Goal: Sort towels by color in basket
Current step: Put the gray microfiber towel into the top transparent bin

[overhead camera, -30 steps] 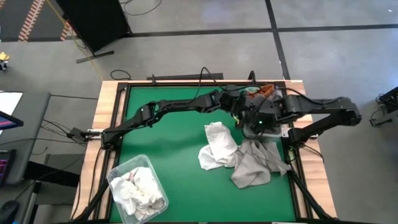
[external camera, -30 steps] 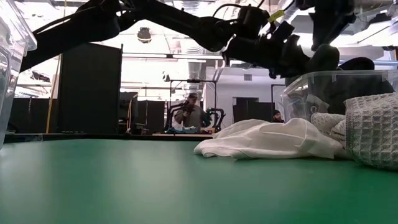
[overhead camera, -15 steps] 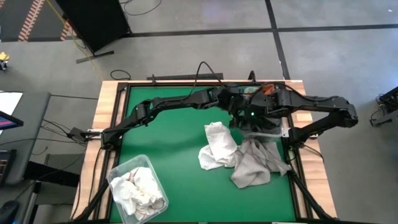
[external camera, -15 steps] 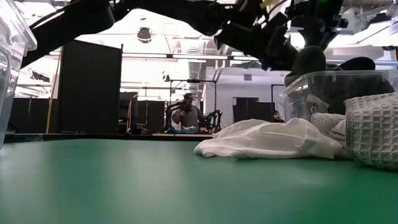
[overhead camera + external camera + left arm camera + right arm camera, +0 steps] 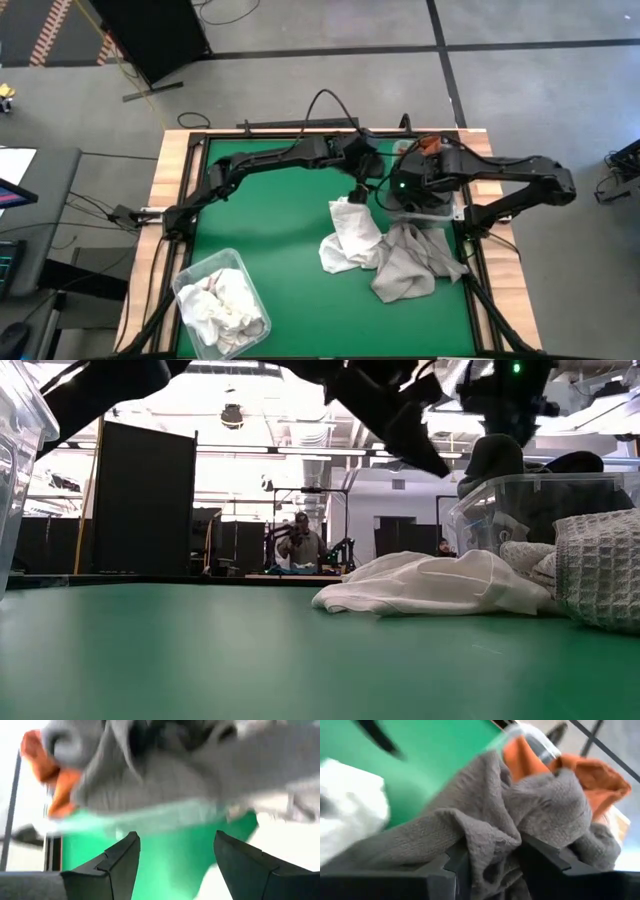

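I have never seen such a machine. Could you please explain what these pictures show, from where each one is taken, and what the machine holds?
Two dark robot arms work at a green table. One picture looks down from above, one looks level across the table, and two come from cameras on the wrists. On the table lie a white towel, a light grey towel, a clear bin of white towels, and a second clear bin with grey and orange towels. The right gripper pinches a dark grey towel there. The left gripper is open and empty.
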`<act>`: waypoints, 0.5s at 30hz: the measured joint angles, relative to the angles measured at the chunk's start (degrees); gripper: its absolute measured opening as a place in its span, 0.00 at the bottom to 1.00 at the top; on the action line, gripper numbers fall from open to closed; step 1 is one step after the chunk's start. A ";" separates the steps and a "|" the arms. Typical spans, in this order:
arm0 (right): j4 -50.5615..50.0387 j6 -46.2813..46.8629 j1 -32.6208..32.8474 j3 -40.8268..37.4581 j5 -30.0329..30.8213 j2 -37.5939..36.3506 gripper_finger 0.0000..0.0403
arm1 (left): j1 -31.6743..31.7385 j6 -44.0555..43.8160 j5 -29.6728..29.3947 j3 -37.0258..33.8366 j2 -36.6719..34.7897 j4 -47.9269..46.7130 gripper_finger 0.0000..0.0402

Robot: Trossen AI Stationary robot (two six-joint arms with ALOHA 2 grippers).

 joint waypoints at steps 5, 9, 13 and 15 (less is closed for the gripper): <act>1.53 2.07 -2.11 -6.95 0.03 -0.67 0.44 | 0.42 -0.14 -2.43 0.00 -2.85 -8.97 0.60; 6.92 1.10 -5.14 -12.64 -2.07 -0.69 0.44 | 0.70 -0.55 -2.43 0.00 -6.04 -15.67 0.60; 14.08 -2.30 -9.51 -18.54 -7.37 -0.66 0.44 | 0.72 -1.32 -1.25 0.00 -9.87 -22.42 0.60; 16.92 -3.27 -11.82 -21.17 -9.57 -0.85 0.44 | 0.58 -1.56 -0.11 0.00 -12.02 -25.45 0.60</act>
